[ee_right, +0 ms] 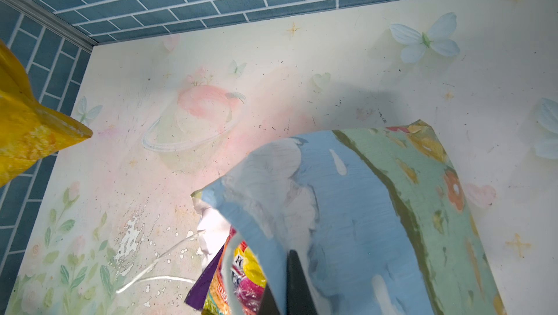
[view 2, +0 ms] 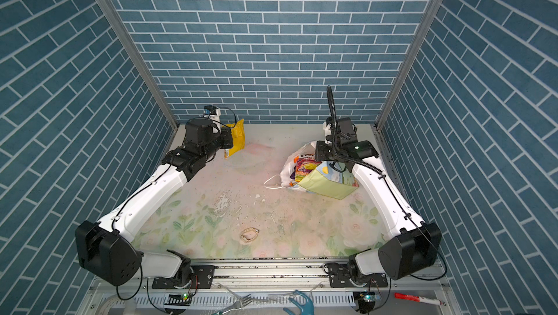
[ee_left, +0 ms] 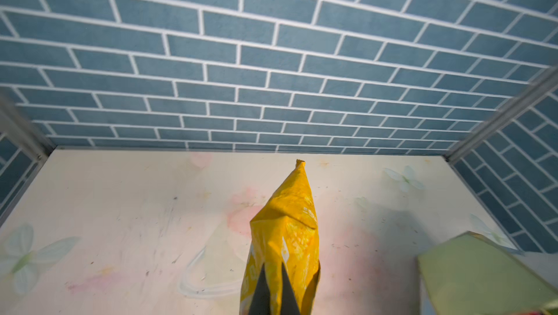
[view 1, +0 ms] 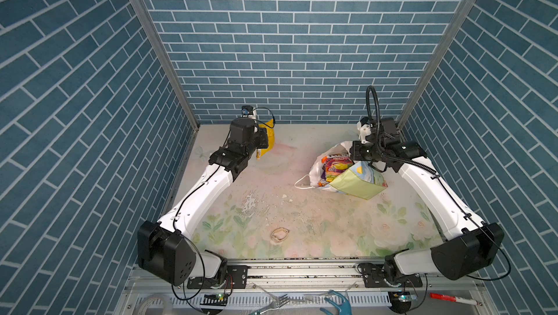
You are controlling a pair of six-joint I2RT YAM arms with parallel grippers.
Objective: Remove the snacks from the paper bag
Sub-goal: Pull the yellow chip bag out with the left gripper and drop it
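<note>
Item, left arm (view 1: 211,177): white and black, reaching to the far left of the desk (view 1: 271,207), a flat top printed with pale flowers and butterflies. The left jaws are clenched on one end of a crinkly yellow plastic snack packet (ee_left: 287,232), which shows in both top views (view 1: 269,135) (view 2: 238,137) close to the blue brick-pattern back wall (view 1: 302,41). Whether its lower end touches the desk cannot be told. Item, right arm (view 1: 422,183): reaching to the far right of the desk. The right jaws grasp the upper wall of a small paper gift bag printed with blue sky, white clouds and flowery green meadow (ee_right: 362,207), one jaw inside the wall and one outside. The bag lies tipped on its side on the right of the desk (view 1: 359,183) (view 2: 326,185), with its green side panel turned near and its white-lined mouth turned left. A white string handle (view 1: 302,182) trails from the mouth onto the desk. Contents seen in the mouth: a pink, orange and yellow candy packet (view 1: 338,167) (ee_right: 241,274) and, beside it, a purple packet (ee_right: 205,280). Anything deeper in the bag is hidden. Item, a small tan loop (view 1: 280,234): lying alone near the middle of the desk's near edge, well apart from both arms. Item, a patch of worn, peeled print (view 1: 250,204): left of centre on the desk.
</note>
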